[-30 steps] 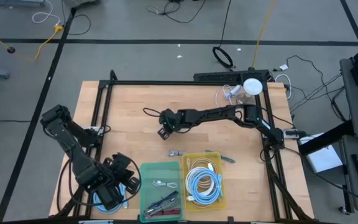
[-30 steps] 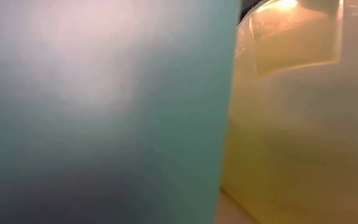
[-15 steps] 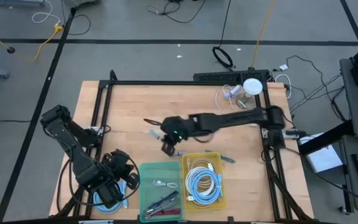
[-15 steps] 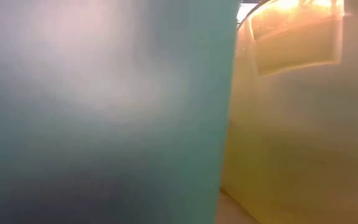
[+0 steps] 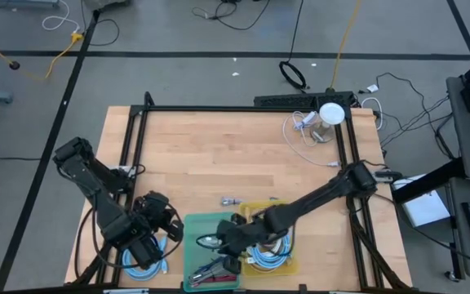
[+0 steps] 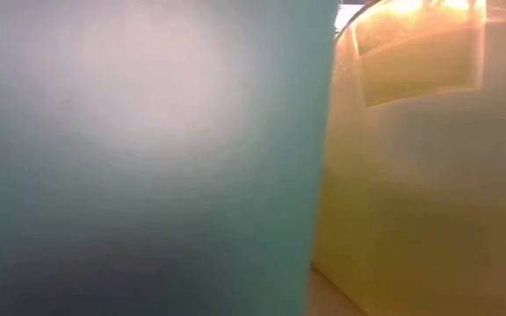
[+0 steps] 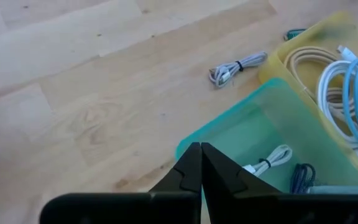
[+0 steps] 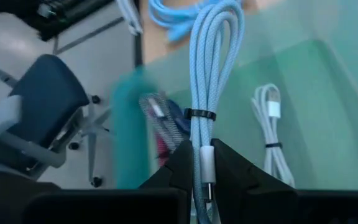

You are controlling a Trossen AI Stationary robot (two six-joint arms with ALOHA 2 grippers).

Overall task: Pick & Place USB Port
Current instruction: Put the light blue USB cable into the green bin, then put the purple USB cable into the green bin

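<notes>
The low view is blocked by the green bin and yellow bin. The right claw pinches a light blue cable over the green bin, which holds a white cable. The left claw, pressed together, waits beside it.

High view: straight down, far off, whole table in frame centre. Low view: pressed against green bin and yellow bin walls, filling frame. Left wrist view: close, angled down on both bins. Right wrist view: very close, into green bin, shared with all views.
</notes>
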